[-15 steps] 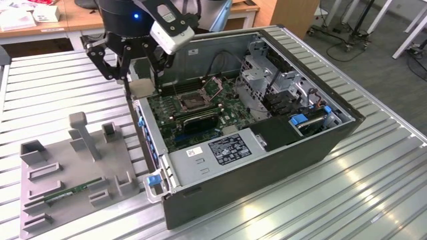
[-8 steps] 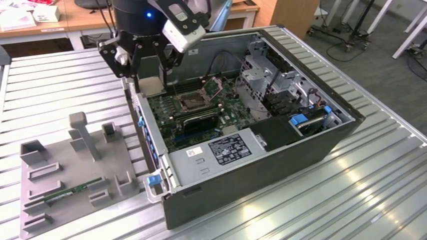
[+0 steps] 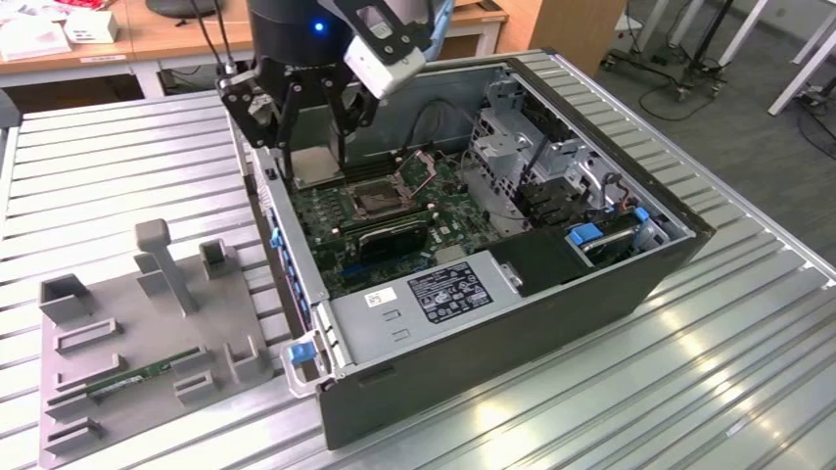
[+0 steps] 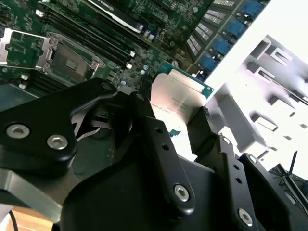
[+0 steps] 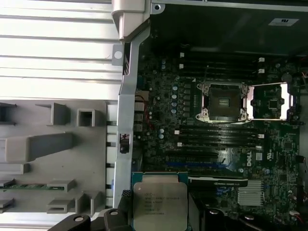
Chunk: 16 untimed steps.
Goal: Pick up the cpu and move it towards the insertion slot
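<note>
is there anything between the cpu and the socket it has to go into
Nothing visible. The pincer holds the cpu above the board, and the socket lies open with its frame swung aside.

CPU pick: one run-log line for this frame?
gripper: shut on silvery square cpu | cpu: lifted above case edge | silver-framed insertion slot: open, empty

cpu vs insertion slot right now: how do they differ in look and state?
The cpu is silvery with a green rim; the insertion slot has a dark centre in a silver frame. The cpu is held in the gripper above the case edge; the slot sits on the motherboard with its cover plate swung open. Both are squarish.
</note>
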Tool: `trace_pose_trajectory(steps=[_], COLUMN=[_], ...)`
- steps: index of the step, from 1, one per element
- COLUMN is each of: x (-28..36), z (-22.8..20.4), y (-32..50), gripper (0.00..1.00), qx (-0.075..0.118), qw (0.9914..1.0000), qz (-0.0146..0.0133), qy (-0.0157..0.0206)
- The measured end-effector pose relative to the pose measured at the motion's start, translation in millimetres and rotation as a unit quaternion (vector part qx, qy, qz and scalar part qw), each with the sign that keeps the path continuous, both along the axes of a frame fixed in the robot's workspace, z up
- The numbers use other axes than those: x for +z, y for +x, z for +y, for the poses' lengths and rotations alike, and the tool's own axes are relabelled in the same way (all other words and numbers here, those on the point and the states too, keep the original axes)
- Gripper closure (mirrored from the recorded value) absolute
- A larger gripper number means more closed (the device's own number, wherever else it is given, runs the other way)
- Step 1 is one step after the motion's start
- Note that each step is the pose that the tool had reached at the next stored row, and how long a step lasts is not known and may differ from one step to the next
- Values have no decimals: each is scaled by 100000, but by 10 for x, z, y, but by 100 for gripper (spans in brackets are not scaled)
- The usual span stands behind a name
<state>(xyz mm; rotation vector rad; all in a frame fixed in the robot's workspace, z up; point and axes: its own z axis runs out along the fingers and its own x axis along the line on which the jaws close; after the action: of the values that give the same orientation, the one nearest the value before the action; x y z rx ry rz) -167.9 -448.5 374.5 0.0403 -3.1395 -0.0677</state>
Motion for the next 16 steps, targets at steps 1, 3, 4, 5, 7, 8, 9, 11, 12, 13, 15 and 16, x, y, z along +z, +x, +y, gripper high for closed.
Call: trace_pose_trajectory(steps=[1,3,4,5,7,8,9,11,12,13,15,16], x=[0,0,0,0,0,-1,0,-1,0,0,-1,-1], z=[0,0,0,0,0,0,0,0,0,0,0,0], y=[23,71,95,121,195,220,244,296,320,343,389,412], gripper=[46,46,46,46,46,46,46,46,46,46,46,46], qx=[1,1,1,7,-2,-1,4,6,5,2,-1,0], qw=[100000,100000,100000,100000,100000,100000,100000,100000,100000,100000,100000,100000], qz=[2,1,1,2,0,-1,1,-1,2,1,-1,1], qy=[-2,-3,-3,-3,-2,1,0,-2,-5,-4,0,1])
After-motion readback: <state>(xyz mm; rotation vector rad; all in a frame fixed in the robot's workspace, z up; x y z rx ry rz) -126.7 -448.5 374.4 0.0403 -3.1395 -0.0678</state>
